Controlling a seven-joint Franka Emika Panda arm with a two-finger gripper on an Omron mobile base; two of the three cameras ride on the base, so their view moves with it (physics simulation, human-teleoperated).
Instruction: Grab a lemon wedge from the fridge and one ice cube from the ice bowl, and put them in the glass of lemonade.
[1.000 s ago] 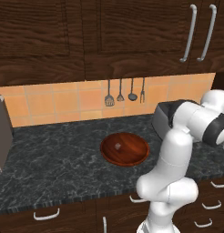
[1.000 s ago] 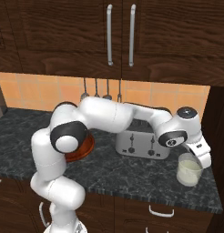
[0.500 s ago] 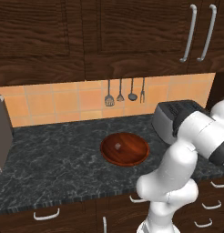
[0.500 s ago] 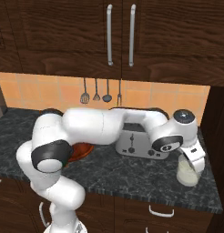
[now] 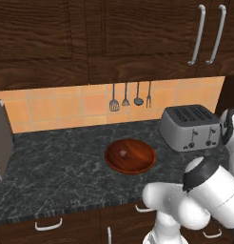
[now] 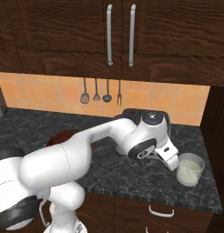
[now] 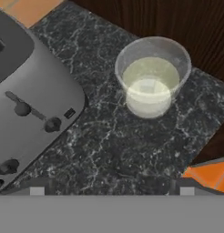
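Note:
The glass of lemonade (image 7: 152, 77) is a clear tumbler of pale liquid on the dark counter, also seen at the counter's right end as the glass (image 6: 190, 169). My gripper (image 6: 170, 157) hovers just left of it, beside the toaster, and its tips (image 7: 111, 191) stand open with nothing between them. The reddish-brown ice bowl (image 5: 130, 156) sits mid-counter with one small pale ice cube (image 5: 122, 153) inside; the bowl's edge (image 6: 63, 135) peeks out behind my arm. The lemon wedge and the fridge are out of view.
A silver toaster (image 5: 190, 126) stands right of the bowl and close to the left of the glass, as the toaster (image 7: 27, 95). Utensils (image 5: 131, 97) hang on the tiled wall. A grey boxy thing (image 5: 2, 138) stands at the counter's left end. Dark cabinets hang above.
My arm has swung and folded lower toward the right. The hand has stayed by the glass, shifting slightly to its left. The jaws have stayed open.

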